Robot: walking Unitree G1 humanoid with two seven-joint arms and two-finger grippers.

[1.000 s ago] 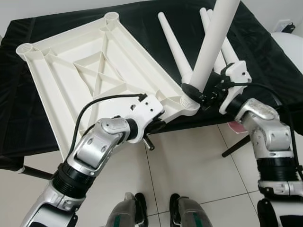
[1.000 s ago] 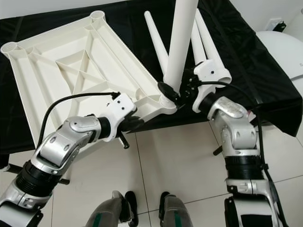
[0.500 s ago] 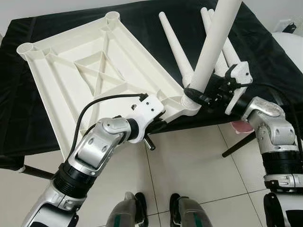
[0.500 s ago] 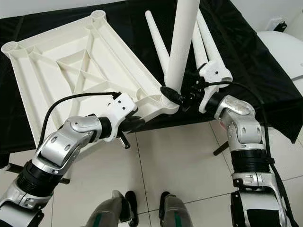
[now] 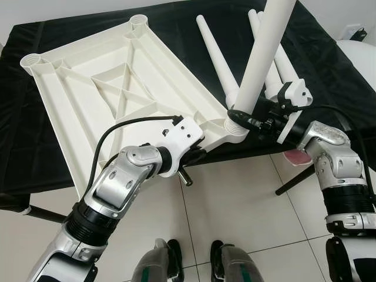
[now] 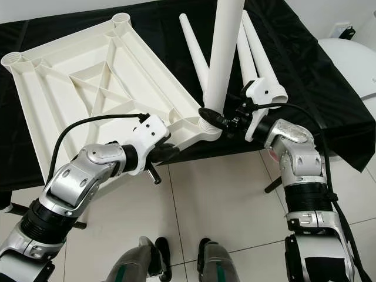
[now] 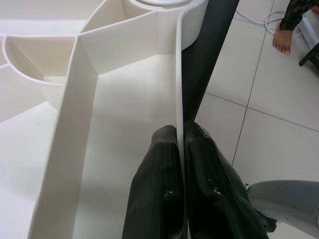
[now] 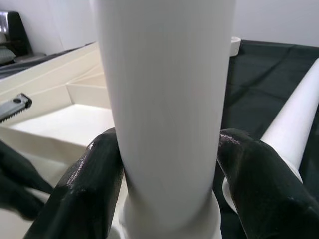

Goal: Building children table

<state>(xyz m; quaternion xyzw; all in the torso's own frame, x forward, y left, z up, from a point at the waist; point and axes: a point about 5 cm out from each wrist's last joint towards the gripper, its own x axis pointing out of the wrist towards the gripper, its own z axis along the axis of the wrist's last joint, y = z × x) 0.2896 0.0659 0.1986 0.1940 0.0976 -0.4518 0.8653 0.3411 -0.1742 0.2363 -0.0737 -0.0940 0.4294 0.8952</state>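
The white table top (image 5: 117, 94) lies upside down on a black-covered table, its ribs facing up. My left gripper (image 7: 178, 134) is shut on the thin rim (image 7: 178, 74) of the table top near its closest corner. One white leg (image 5: 264, 47) stands almost upright in the corner socket (image 5: 235, 126). My right gripper (image 5: 247, 117) is shut on this leg just above the socket, with black fingers (image 8: 94, 174) on both sides of the tube (image 8: 164, 74). Three loose legs (image 5: 217, 53) lie on the cloth behind it.
The black cloth (image 5: 329, 64) hangs over the table edge toward me. A white rounded object (image 5: 364, 53) sits at the far right. My feet (image 5: 194, 261) stand on the tiled floor (image 5: 235, 200). A person's bare foot (image 7: 284, 40) rests on the tiles.
My right wrist has twisted around the leg's base and its forearm has shifted slightly right, while the leg stays in the socket. The left arm holds still.
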